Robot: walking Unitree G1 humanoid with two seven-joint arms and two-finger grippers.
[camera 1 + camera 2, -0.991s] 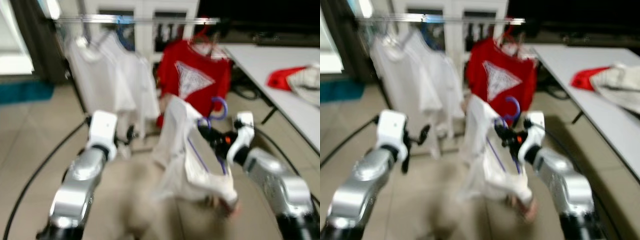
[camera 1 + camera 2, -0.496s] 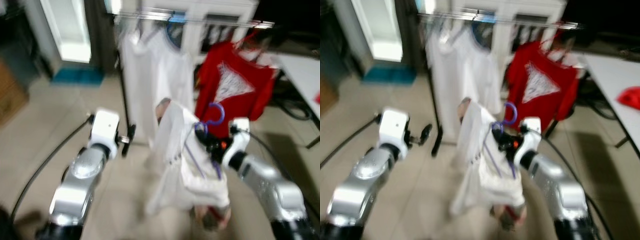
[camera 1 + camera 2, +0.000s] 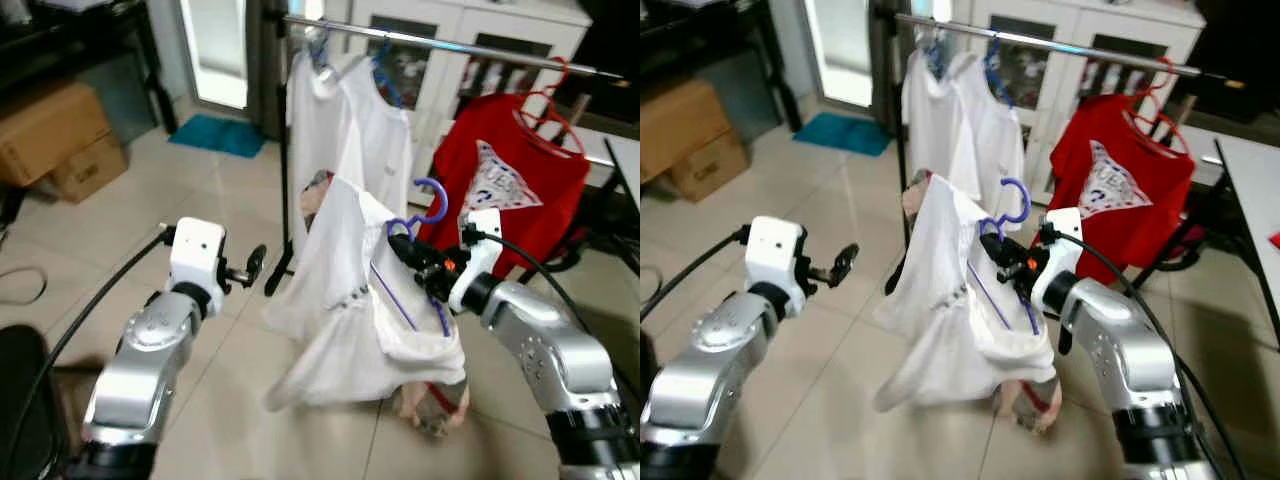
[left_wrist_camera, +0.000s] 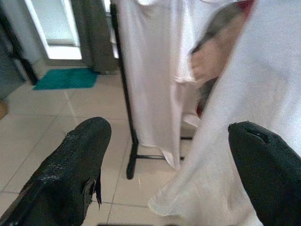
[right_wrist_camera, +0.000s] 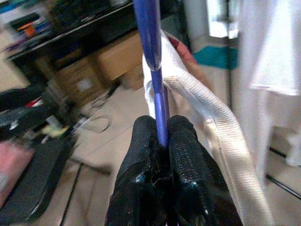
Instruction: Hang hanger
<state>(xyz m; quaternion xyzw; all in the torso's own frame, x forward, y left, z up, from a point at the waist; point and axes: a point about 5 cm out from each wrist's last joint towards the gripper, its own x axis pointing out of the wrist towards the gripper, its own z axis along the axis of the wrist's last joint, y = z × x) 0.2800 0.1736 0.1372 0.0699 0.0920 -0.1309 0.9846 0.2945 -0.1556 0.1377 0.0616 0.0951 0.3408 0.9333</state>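
Three shirts are hanging on the rail (image 3: 450,42); right gripper (image 3: 402,247) is pinching one purple hanger (image 3: 428,213) carrying a fourth; left gripper (image 3: 256,262) is gaping, empty.

Purple hanger (image 3: 425,222) upright, white-shirted

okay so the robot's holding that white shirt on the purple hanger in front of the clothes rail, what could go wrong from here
The right gripper pinches only the thin purple hanger, so it may twist or slip under the shirt's weight. The white shirt sits lopsided and bunched, and could slide off. The rail already carries white shirts and a red shirt; the hook could snag one.
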